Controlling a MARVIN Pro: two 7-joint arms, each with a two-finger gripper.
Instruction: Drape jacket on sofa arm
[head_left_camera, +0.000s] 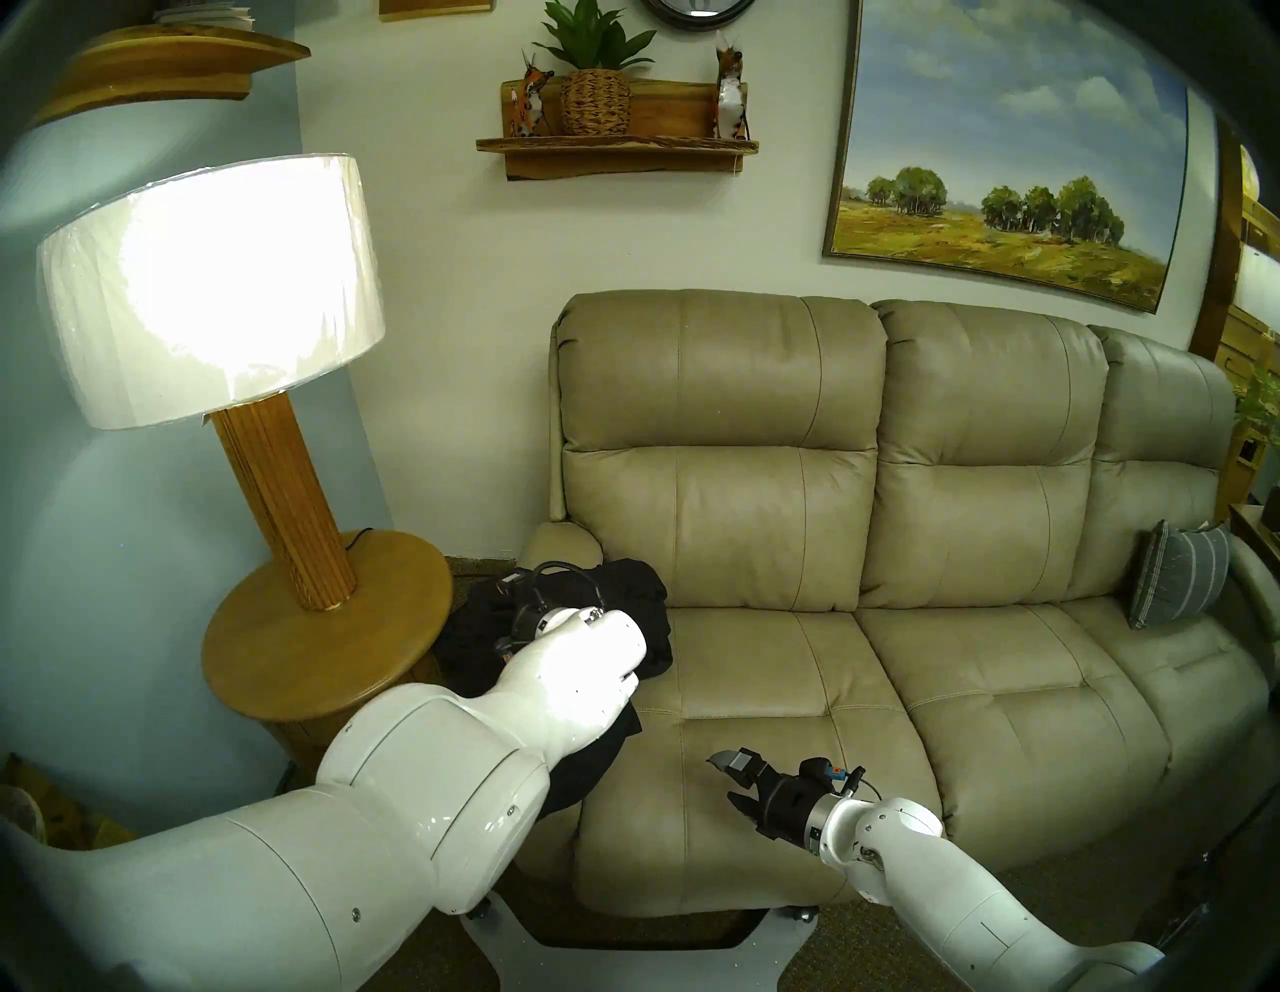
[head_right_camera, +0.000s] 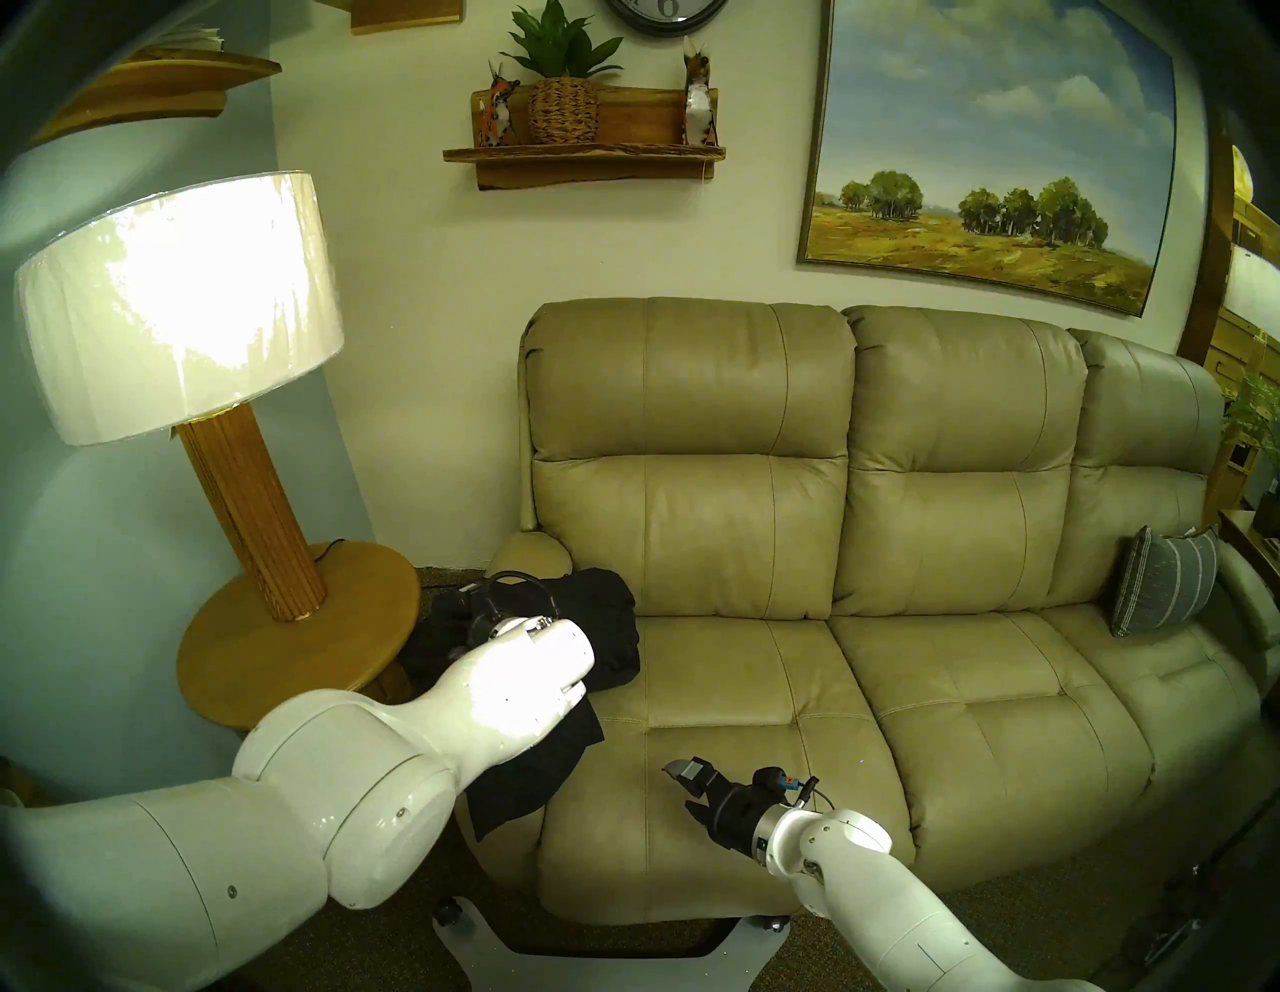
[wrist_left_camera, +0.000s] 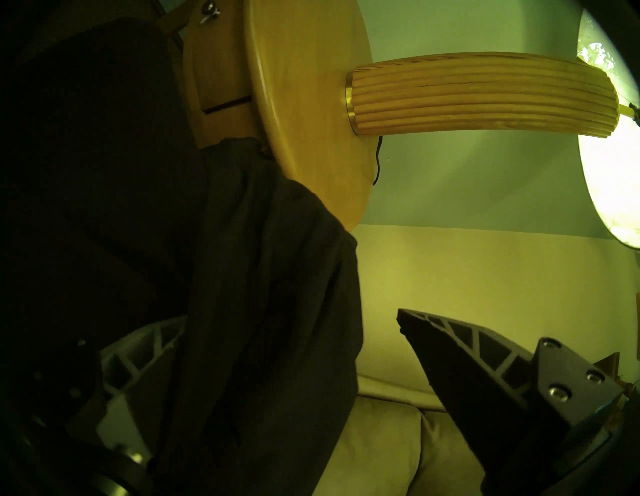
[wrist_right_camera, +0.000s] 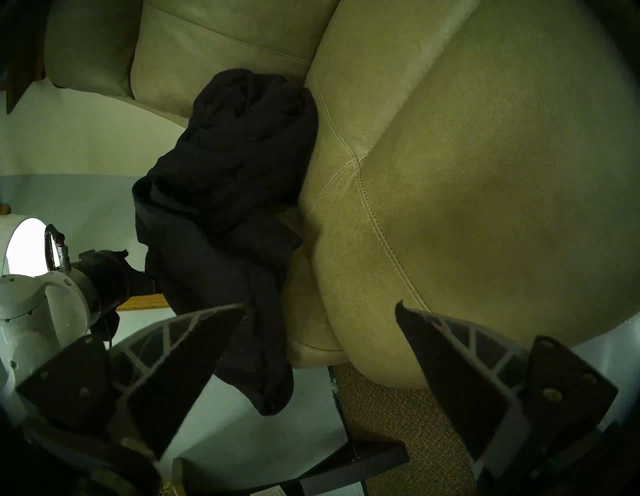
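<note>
The black jacket lies bunched over the tan leather sofa arm at the sofa's left end, with folds hanging down both sides and over the front. My left gripper is at the arm's outer side, against the jacket. In the left wrist view it is open, and jacket fabric hangs over one finger and into the gap. My right gripper is open and empty, above the front of the left seat cushion. The right wrist view shows the jacket on the arm.
A round wooden side table with a lit lamp stands close to the sofa arm's outer side. A grey striped pillow leans at the sofa's far right end. Brown carpet lies below the sofa's front.
</note>
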